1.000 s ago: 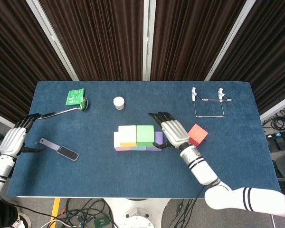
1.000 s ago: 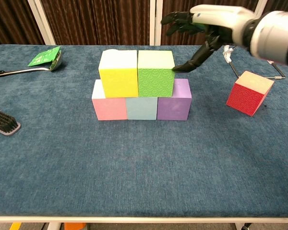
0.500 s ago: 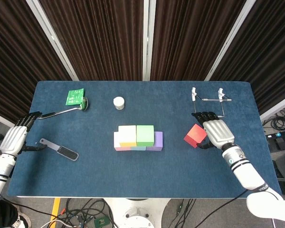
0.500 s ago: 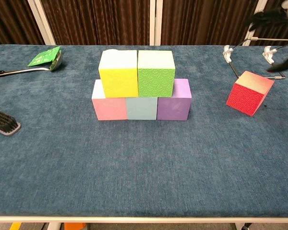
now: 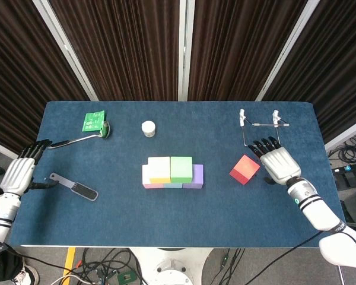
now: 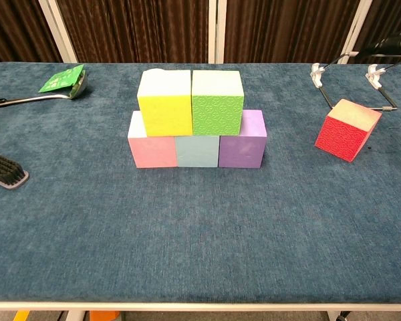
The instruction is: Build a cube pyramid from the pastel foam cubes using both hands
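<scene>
Five cubes form two tiers mid-table — pink (image 6: 151, 148), blue (image 6: 197, 150), purple (image 6: 242, 146) below; yellow (image 6: 164, 101), green (image 6: 217, 101) above. Red cube (image 5: 244, 170) sits apart, just beside the right hand (image 5: 277, 163) — fingers spread, empty. Left hand (image 5: 18, 173) hovers at the table (image 5: 166, 219) edge, holding nothing.

stack: I see yellow cube (image 6: 164, 101) and green cube (image 6: 216, 101) atop pink cube (image 6: 152, 148), blue cube (image 6: 197, 150), purple cube (image 6: 242, 139)
red cube (image 6: 345, 132): tilted, apart
hands: plainly visible

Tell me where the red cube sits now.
Red cube lies on the table's right side, right of the purple cube, just left of the right hand.
</scene>
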`<control>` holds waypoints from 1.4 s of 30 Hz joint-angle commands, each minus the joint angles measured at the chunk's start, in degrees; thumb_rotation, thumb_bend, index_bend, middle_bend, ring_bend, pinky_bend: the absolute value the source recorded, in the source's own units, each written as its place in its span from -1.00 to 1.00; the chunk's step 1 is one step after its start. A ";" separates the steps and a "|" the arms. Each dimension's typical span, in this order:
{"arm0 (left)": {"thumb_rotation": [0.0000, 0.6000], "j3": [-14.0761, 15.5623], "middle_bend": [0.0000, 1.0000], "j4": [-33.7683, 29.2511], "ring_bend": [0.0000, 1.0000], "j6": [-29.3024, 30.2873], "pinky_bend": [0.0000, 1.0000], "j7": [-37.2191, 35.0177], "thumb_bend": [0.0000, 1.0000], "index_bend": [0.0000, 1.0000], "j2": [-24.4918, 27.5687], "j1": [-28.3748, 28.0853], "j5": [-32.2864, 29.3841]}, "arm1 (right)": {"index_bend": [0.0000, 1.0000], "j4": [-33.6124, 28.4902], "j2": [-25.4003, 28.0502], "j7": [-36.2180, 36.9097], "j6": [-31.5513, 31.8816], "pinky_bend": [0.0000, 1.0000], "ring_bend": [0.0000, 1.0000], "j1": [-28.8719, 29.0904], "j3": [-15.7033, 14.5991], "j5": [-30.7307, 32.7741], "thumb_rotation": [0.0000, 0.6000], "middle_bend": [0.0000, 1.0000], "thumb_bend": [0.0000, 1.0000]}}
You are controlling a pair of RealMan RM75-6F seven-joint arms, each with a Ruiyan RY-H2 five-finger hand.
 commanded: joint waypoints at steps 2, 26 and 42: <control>1.00 -0.25 -0.91 -0.38 -0.99 -0.61 -0.86 0.84 -0.89 -0.84 -0.17 -0.16 -0.70 | -1.00 3.28 -2.57 2.97 -2.60 -1.00 -1.00 0.78 -0.58 -2.96 1.00 -0.94 -0.80; 1.00 -0.80 -0.91 0.23 -0.99 -1.99 -0.86 2.85 -0.89 -0.84 -1.34 -0.75 -1.67 | -1.00 15.81 -12.60 12.10 -4.71 -1.00 -1.00 2.25 -0.22 -10.64 1.00 -0.57 -0.72; 1.00 -1.41 -0.91 -0.80 -0.99 0.78 -0.86 0.53 -0.89 -0.84 -0.55 0.08 -0.47 | -1.00 -8.87 3.60 6.79 1.22 -1.00 -0.78 1.74 7.95 -1.88 1.00 0.30 -0.59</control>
